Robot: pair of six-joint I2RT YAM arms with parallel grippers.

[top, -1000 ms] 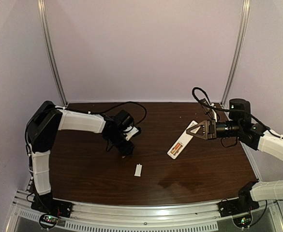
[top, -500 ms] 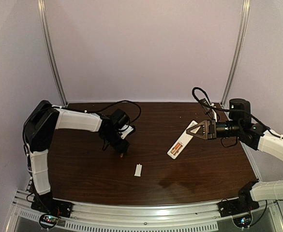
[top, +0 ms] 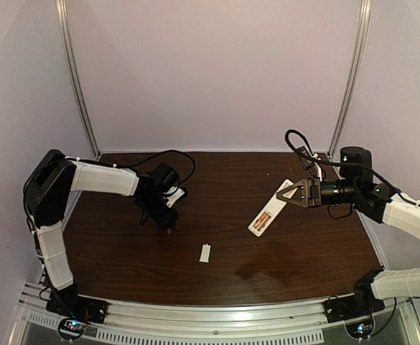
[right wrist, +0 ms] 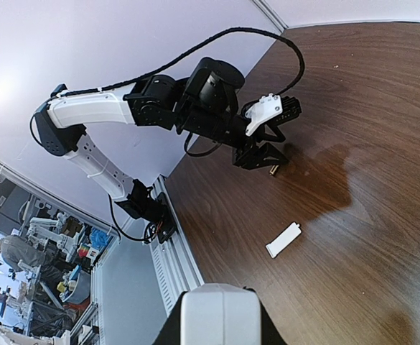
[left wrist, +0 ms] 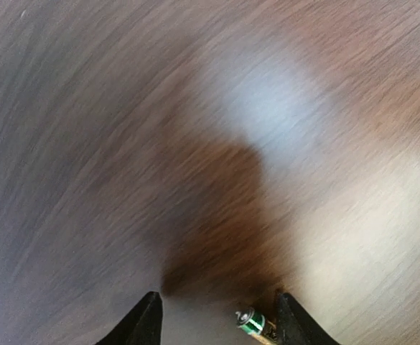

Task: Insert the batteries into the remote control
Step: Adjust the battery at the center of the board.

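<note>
**One battery shifted leftward with the left claw**

Compared with a second ago, the left gripper (top: pixel 168 228) is seen further to the left and slightly nearer the front edge of the table (top: pixel 123 251). Its white forearm is swung the same way, and the shoulder is drawn closer to the left wall. The loose battery (left wrist: pixel 251 322) has travelled with it. Nothing else is altered: the right gripper (top: pixel 288 192), the remote control (top: pixel 265 214) and the cover plate (top: pixel 205 252) are found where they were.

In the left wrist view the claw's two dark fingertips (left wrist: pixel 151 316) are held well apart over the blurred wood. The loose battery, green-banded at its end, is seen between them, close against the finger on the right of that view. A clear gap is left to the other finger, so it is not clamped.

The remote control is laid diagonally right of the table's centre, well apart from the left claw. Its far end is pinched in the closed right claw, and the white end is seen between those fingers in the right wrist view. A loaded battery (top: pixel 263 218) is seen as an orange strip in its upturned face. The cover plate is left flat between the two arms, nearer the front edge.
</note>
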